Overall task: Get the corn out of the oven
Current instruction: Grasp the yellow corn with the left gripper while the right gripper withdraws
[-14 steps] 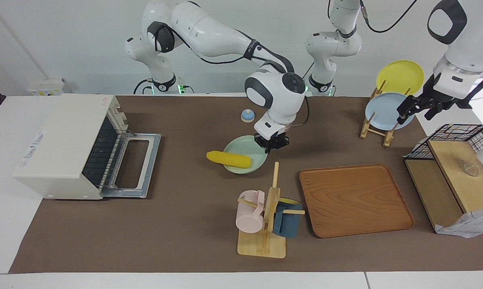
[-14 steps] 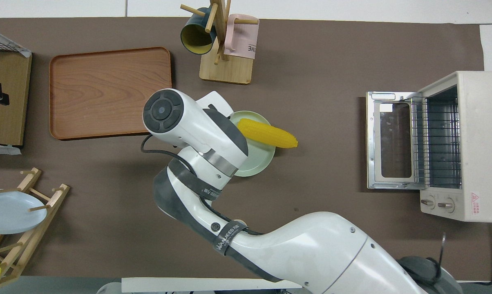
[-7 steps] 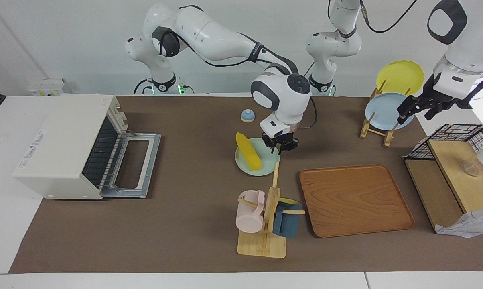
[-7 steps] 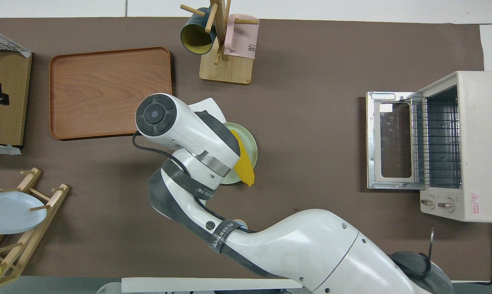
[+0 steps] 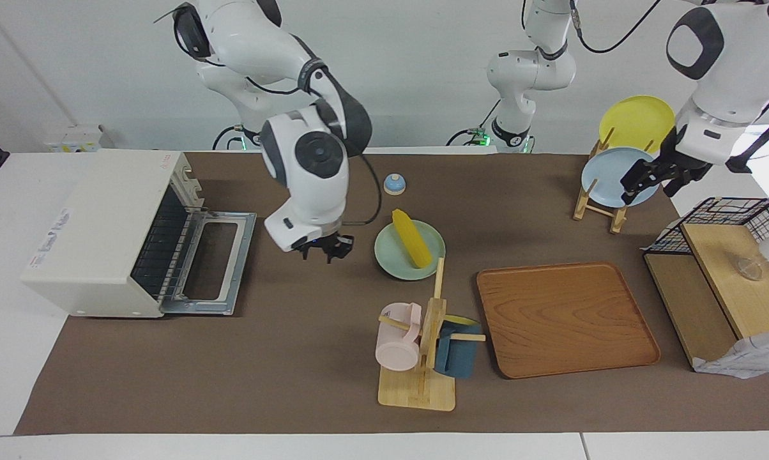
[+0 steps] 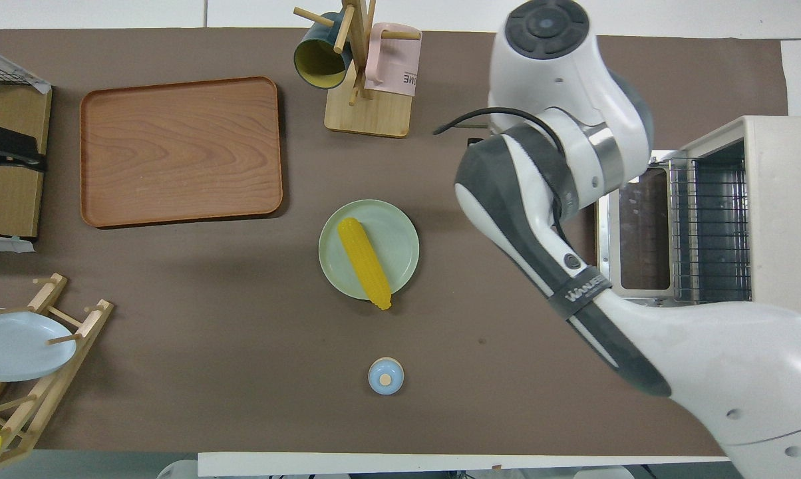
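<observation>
Facing view: the bright yellow, tapered corn cob (image 5: 412, 238) lies across the pale green round plate (image 5: 391, 259), its tip just past the rim on the side nearer the robots; the overhead view shows the same lie (image 6: 364, 262). Being on the plate and well apart from the boxy cream-white toaster oven (image 5: 97, 223), the corn is judged already removed. The oven's dark glass door (image 5: 213, 263) is folded down flat on the brown mat, which leaves the wire rack (image 6: 710, 229) exposed and bare. The right gripper (image 5: 324, 248) hangs low over the mat between the dropped door and the plate, holding nothing; how far its fingers are parted cannot be told. Its position suggests it is placed to deal with the door. The left gripper (image 5: 651, 175) waits in the air in front of the pale blue plate (image 5: 605, 182) in the wooden rack, empty as far as can be seen.
</observation>
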`<action>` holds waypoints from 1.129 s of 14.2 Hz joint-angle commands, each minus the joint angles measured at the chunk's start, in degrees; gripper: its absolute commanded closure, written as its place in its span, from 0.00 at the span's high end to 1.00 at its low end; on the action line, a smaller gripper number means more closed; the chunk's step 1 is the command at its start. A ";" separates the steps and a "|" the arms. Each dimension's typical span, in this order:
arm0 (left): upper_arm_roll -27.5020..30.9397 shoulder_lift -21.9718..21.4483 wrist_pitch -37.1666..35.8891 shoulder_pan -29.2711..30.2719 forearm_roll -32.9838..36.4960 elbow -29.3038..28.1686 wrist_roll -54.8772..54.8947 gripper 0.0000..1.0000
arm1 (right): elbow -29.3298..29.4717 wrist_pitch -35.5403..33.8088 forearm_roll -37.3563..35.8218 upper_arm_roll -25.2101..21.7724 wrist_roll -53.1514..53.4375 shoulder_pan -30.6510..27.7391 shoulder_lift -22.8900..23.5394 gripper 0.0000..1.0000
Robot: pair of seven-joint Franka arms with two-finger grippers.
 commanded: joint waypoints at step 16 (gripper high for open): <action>0.45 18.70 24.53 -34.98 0.38 -6.81 -45.39 0.00 | -24.91 17.35 -5.96 0.73 -14.98 -10.80 -7.12 0.00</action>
